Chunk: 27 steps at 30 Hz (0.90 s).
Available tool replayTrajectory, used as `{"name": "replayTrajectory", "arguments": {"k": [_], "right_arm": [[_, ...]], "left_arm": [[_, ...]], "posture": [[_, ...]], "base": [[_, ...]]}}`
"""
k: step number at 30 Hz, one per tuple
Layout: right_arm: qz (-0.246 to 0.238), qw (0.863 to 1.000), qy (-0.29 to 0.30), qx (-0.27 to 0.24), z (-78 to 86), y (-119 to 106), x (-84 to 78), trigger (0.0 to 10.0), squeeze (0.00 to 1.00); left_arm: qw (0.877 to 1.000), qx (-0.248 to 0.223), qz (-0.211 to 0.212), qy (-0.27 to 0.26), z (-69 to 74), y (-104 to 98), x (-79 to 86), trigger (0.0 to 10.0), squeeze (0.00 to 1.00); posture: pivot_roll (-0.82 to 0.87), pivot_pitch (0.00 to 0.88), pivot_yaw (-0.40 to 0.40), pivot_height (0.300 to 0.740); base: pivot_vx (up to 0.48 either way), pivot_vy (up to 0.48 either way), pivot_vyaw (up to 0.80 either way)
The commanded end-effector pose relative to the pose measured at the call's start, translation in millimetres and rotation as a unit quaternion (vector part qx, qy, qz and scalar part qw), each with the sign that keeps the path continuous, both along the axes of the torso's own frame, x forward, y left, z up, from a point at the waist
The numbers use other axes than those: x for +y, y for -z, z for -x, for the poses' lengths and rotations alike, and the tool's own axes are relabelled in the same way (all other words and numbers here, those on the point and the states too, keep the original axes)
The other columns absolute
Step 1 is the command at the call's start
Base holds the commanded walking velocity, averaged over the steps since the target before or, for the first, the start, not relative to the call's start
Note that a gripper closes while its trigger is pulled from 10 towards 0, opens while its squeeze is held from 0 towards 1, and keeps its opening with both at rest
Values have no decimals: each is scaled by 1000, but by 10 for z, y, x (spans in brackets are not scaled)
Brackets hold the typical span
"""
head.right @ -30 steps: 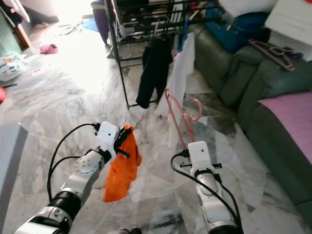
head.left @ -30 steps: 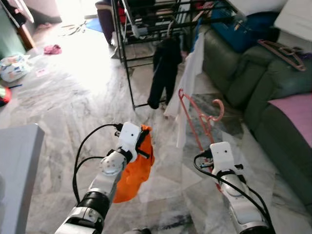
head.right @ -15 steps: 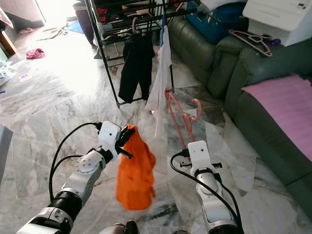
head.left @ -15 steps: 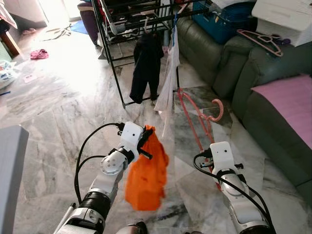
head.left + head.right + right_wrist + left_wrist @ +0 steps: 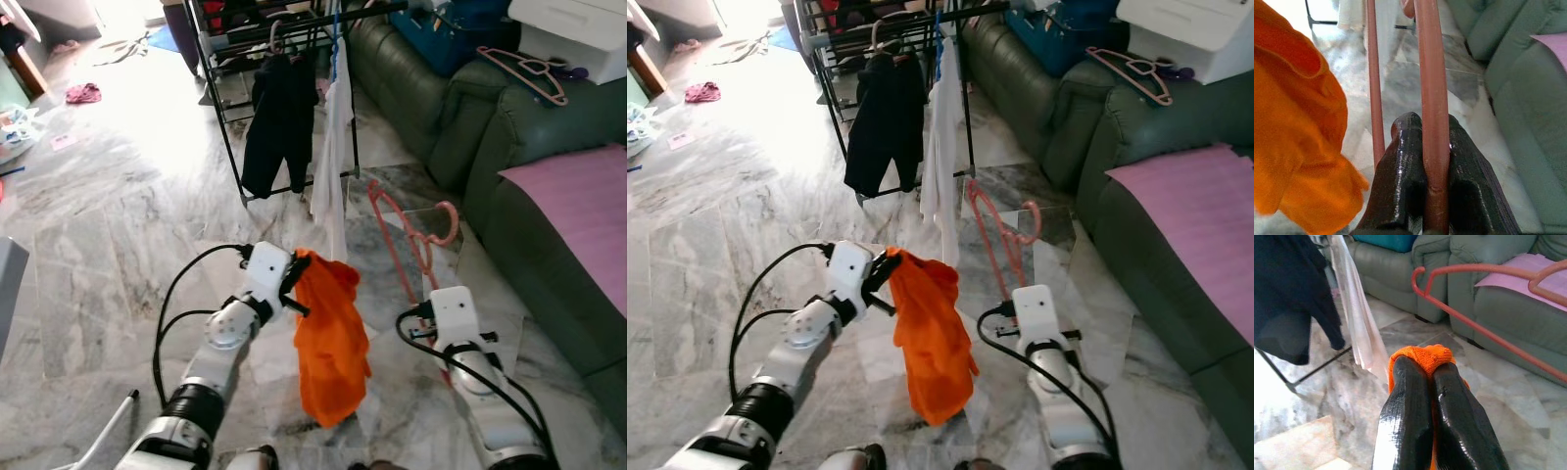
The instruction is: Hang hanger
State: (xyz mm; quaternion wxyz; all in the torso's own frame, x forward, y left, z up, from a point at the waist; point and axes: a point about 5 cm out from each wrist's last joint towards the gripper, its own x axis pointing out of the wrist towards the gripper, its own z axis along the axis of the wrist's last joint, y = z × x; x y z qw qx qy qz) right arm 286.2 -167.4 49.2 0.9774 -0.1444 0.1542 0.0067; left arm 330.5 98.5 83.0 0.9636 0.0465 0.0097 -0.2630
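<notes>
A marble floor (image 5: 118, 225) runs to a black rack (image 5: 220, 93) and a green sofa (image 5: 529, 166). Two garments hang on the rack, one black (image 5: 279, 122), one white (image 5: 333, 147). Two hangers show: a pink hanger (image 5: 411, 240) standing upright just ahead of the right gripper (image 5: 1426, 161), jaws pressed on its bar, and another hanger (image 5: 524, 70) lying on the sofa arm. The left gripper (image 5: 1432, 369) holds one orange cloth (image 5: 331, 338) left of the pink hanger, jaws pinched together on its top edge. A purple cushion (image 5: 578, 211) is cut off at the frame edge; small clutter (image 5: 83, 93) on the far floor is too blurred to name
</notes>
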Motion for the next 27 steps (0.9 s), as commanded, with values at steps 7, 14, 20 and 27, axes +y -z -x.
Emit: {"name": "replayTrajectory", "arguments": {"k": [7, 14, 20, 27], "right_arm": [[-3, 1000, -23, 7, 35, -3, 26, 10000, 0], [35, 997, -72, 24, 127, -79, -218, 10000, 0], [70, 992, -104, 29, 161, -235, -465, 10000, 0], [74, 978, -193, 36, 233, -507, -645, 10000, 0]], "left_arm": [[1000, -9, -5, -2, -14, -40, 37, 10000, 0], [996, -55, -76, 5, -107, -169, 178, 10000, 0], [983, -106, -148, 16, -218, -349, 293, 10000, 0], [952, -161, -239, 99, -279, -534, 299, 10000, 0]], "posture": [[-17, 169, 56, 740], [-25, 193, 60, 740], [-34, 204, 65, 740], [-46, 204, 74, 740]], "base": [[0, 0, 0], [0, 0, 0], [0, 0, 0], [0, 0, 0]]}}
